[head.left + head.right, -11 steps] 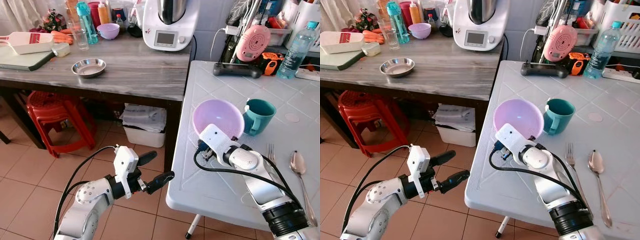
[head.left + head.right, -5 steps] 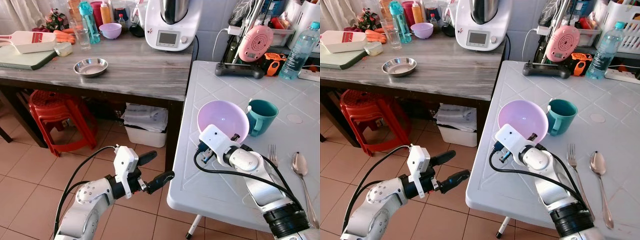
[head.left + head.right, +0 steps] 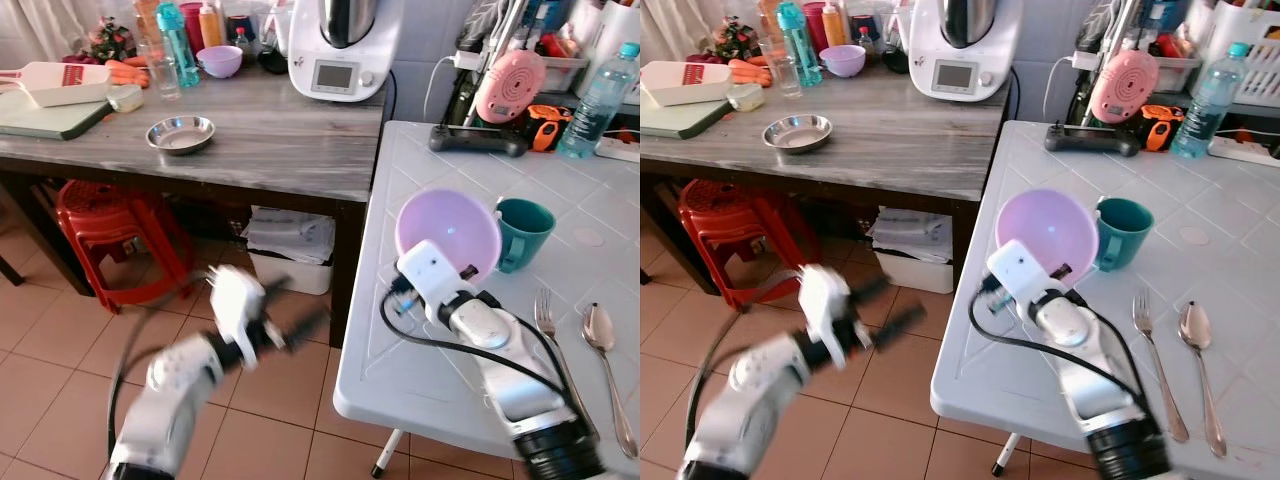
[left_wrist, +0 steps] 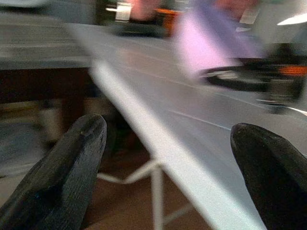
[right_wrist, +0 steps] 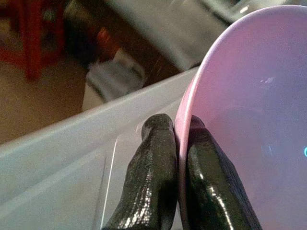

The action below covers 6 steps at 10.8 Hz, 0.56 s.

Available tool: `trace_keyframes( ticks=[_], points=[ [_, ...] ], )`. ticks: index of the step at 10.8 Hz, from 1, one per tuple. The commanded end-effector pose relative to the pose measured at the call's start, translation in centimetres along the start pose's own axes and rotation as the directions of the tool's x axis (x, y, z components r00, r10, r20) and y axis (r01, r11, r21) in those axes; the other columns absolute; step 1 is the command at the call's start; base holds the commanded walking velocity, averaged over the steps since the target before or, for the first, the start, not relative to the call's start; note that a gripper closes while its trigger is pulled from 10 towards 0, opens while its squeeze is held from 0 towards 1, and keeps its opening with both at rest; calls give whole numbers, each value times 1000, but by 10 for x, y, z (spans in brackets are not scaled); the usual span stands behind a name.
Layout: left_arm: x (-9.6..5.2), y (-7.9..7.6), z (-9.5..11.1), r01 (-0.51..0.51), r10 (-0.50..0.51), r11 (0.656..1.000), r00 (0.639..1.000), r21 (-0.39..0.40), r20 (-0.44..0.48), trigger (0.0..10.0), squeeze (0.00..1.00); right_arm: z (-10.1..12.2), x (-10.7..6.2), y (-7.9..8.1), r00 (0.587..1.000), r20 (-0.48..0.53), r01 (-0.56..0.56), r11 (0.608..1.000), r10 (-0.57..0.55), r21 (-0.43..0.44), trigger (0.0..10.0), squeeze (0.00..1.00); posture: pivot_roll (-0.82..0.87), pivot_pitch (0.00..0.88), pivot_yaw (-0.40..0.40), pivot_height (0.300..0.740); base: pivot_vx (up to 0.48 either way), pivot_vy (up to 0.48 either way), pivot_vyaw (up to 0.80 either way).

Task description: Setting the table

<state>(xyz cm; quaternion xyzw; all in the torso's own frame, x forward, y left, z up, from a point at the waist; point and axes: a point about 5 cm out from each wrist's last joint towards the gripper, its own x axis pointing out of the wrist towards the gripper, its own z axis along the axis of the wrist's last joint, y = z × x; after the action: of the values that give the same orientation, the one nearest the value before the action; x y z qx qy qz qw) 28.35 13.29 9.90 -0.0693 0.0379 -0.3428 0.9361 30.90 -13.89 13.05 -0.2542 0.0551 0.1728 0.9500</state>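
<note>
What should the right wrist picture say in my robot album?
Right gripper pinches the pink bowl by its rim.

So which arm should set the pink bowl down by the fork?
Right. The right gripper already pinches the rim of the pink bowl, tilted over the white table near the fork. The left gripper is open, off the table's edge.
</note>
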Motion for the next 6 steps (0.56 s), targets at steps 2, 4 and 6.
trace_keyframes(
  ticks=[2,4,6],
  points=[
    [0,15,-1,-139,139,990,990,14,-25,10000,0,11,-4,-6,993,73,87,995,-91,55,10000,0,-36,17,19,740,0,0,0],
    [3,20,0,-176,176,984,984,-13,-7,10000,0,16,-7,-6,983,104,142,984,-153,108,10000,0,-36,17,19,740,0,0,0],
    [10,17,6,-166,168,984,986,-64,22,10000,0,14,-7,-5,981,95,157,980,-169,126,10000,0,-40,15,23,740,0,0,-800]
  ],
)
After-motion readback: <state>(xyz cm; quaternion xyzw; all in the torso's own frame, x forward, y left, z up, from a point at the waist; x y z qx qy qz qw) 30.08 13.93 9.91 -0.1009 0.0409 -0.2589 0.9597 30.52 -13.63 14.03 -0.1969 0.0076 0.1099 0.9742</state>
